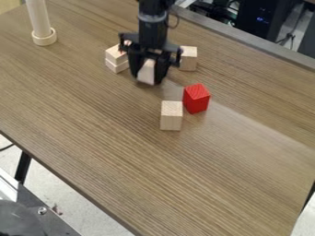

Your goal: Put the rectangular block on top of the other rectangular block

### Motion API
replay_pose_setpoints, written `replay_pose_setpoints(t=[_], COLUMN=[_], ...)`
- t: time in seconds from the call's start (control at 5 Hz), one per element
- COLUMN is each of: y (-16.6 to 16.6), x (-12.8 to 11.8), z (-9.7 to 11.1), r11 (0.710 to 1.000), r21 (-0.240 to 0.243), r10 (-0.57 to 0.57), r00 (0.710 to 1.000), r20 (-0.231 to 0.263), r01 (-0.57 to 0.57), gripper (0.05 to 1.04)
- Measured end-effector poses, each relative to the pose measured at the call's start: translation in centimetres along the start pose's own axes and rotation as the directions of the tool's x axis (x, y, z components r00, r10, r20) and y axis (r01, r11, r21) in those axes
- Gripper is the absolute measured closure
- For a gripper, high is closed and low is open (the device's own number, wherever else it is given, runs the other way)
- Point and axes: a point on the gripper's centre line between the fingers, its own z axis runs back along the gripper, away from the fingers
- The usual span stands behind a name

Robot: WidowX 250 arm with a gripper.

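Black gripper (149, 82), jaws closed on pale block (146, 72), near stacked blocks (115, 66).

Site: reads to you as a robotics lab. Your black robot arm (152, 27) over a plain wood-grain table (92, 115). Beyond the far edge, you have dark electronic equipment (257, 20) with small blue lights, loose cables (289, 39) nearby. Lower left, you see grey hardware (52, 221) with a screw head (42, 210), above pale, hard-looking floor (58, 189).
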Motion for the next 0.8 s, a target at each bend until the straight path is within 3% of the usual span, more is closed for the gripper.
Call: replay_pose_setpoints(t=[0.4,0.8], y=[1.8,4.0], x=[0.7,0.3], z=[5.2,6.0], r11=[0.997,0.979], r21=[-0.024,-0.091], r10=[-0.073,-0.175], r00=[0.991,0.979], r20=[0.108,0.104], r01=[0.076,0.185], gripper=[0.518,0.518])
